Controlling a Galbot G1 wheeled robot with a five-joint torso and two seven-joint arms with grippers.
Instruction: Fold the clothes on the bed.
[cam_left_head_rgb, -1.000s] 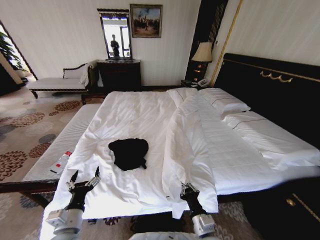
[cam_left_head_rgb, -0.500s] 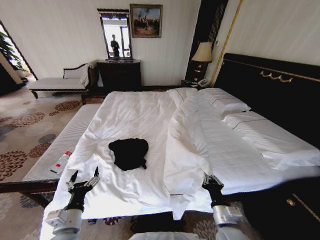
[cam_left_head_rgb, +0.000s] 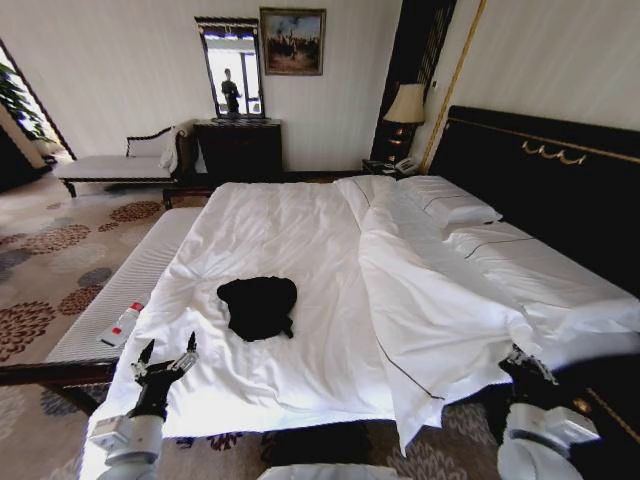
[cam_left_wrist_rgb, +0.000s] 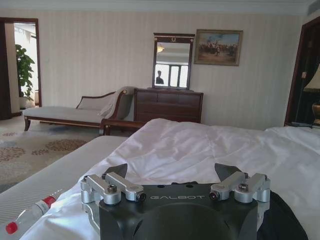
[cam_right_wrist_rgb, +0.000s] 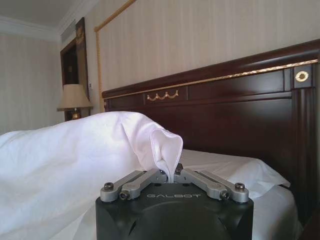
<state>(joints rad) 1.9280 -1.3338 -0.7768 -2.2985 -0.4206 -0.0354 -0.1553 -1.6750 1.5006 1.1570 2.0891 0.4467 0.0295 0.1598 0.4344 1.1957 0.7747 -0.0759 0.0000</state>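
Item: right claw (cam_left_head_rgb: 522, 362). Position: near corner of the bed (cam_left_head_rgb: 300, 230), headboard side. State: clamped on a pinched fold of the white duvet (cam_right_wrist_rgb: 167, 150), visible between the closed fingertips in the right wrist view; your grip is on the bedding, not on the garment.

Item: left claw (cam_left_head_rgb: 165, 357). Position: low at the near edge of the bed, short of the shirt. State: fingers apart, holding nothing.

Item: black T-shirt (cam_left_head_rgb: 258, 305). Position: crumpled in a heap on the near left part of the duvet, apart from both claws, lettering not readable.

Risks, as judged:
- You hold only a thin edge of fabric; it may slip free under tension.
- If you pull the duvet further, the sheet under the shirt may drag and shift or bunch it more.
- A small bottle (cam_left_head_rgb: 121, 324) lies on the white-cushioned bench (cam_left_head_rgb: 140, 270) beside your left arm; a sideways sweep could knock it off.
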